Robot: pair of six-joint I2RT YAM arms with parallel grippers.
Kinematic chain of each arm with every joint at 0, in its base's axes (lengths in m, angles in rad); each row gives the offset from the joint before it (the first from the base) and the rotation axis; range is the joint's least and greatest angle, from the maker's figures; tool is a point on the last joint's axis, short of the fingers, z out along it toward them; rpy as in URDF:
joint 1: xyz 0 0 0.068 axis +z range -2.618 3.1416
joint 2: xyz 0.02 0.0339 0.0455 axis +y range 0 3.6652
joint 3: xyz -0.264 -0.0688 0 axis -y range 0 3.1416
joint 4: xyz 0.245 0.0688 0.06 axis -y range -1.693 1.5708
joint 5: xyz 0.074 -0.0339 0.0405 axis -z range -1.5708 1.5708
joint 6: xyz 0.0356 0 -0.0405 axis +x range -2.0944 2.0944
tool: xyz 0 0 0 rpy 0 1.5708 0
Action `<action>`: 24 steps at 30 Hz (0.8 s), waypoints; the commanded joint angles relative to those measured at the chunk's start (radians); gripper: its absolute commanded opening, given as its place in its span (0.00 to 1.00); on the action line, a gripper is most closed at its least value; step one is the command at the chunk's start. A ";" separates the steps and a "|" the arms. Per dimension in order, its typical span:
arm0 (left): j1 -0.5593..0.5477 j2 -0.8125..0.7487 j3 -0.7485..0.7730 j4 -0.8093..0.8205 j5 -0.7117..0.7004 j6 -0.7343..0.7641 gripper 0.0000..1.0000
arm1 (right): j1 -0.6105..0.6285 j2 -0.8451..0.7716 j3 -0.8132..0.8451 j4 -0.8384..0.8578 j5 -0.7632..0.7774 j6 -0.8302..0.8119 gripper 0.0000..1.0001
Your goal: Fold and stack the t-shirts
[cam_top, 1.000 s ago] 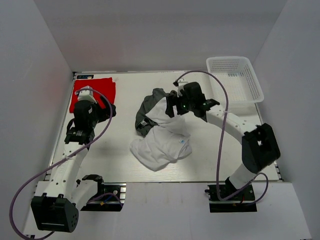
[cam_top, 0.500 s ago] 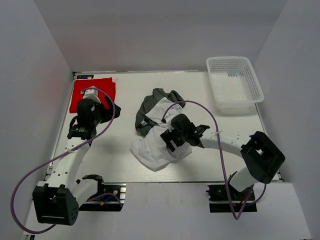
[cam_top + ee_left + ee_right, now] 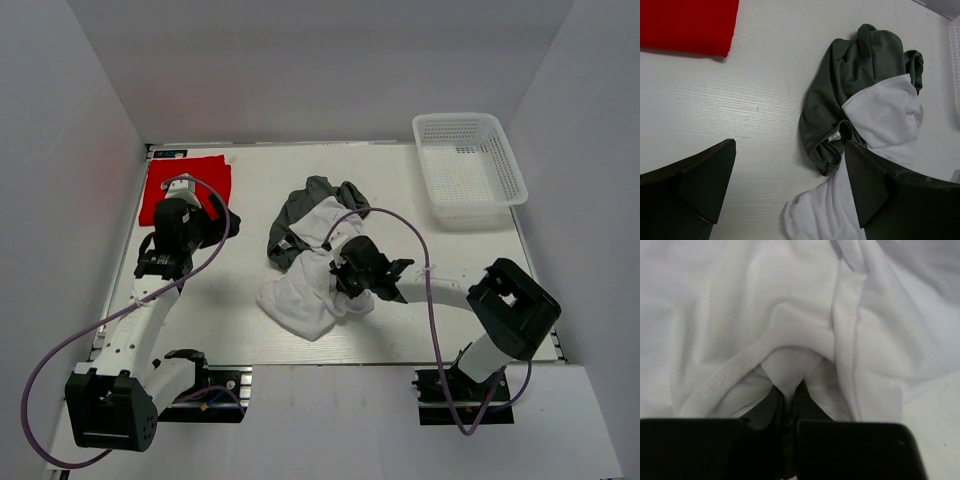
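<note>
White t-shirt [image 3: 765,305] over right tool [image 3: 788,392] tips

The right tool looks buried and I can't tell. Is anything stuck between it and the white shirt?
Nothing visible is. The right tool is shut right on a fold of the white shirt. The grey shirt lies partly under the white one, farther back on the table, not in between.

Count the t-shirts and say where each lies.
3. The red shirt lies folded at the far left corner; the grey-green shirt is crumpled in the middle; the white shirt is heaped over its near side. The white heap may hide another.
</note>
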 commanded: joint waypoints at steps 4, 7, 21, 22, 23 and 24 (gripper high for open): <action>0.003 -0.026 0.012 -0.016 -0.029 -0.005 1.00 | -0.007 -0.219 -0.003 0.042 0.167 0.068 0.00; 0.003 -0.026 0.012 -0.016 -0.029 -0.005 1.00 | -0.022 -0.297 0.037 0.080 0.225 0.079 0.00; 0.003 0.030 0.022 -0.005 -0.038 -0.005 1.00 | -0.345 -0.350 0.469 0.223 0.567 -0.073 0.00; 0.003 0.030 0.022 0.004 -0.038 -0.005 1.00 | -0.367 -0.315 0.501 0.194 0.572 -0.087 0.00; 0.003 0.040 0.022 0.004 -0.029 -0.005 1.00 | -0.390 -0.273 0.535 0.180 0.573 -0.089 0.00; 0.003 0.051 0.022 0.004 -0.029 0.004 1.00 | -0.463 -0.253 0.607 0.148 0.561 -0.086 0.00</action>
